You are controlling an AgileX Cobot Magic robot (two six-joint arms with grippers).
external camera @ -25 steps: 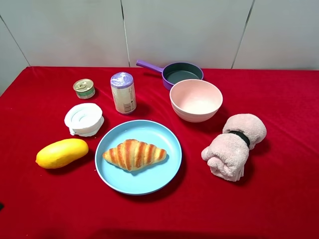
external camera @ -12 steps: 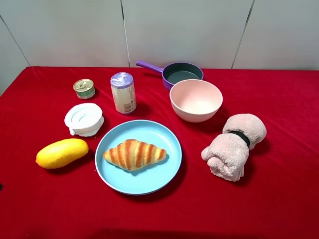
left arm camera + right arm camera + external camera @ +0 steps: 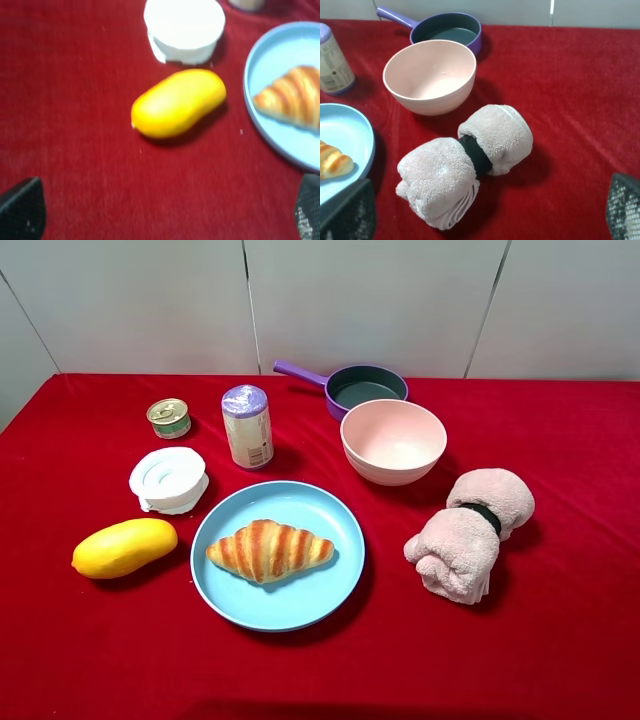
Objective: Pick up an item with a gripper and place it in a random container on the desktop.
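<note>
A red cloth-covered tabletop holds a spread of kitchen items. The croissant lies in the middle of the light-blue plate, nothing gripping it. A yellow mango sits just beside the plate, with a white lidded tub behind it. Farther back stand a small tin can, a purple-capped bottle, a purple saucepan and a pink bowl. A rolled pink towel with a dark band lies well apart from the plate. The left hand hovers over bare cloth near the mango, fingers spread wide and empty. The right hand hangs near the towel, likewise wide and empty.
</note>
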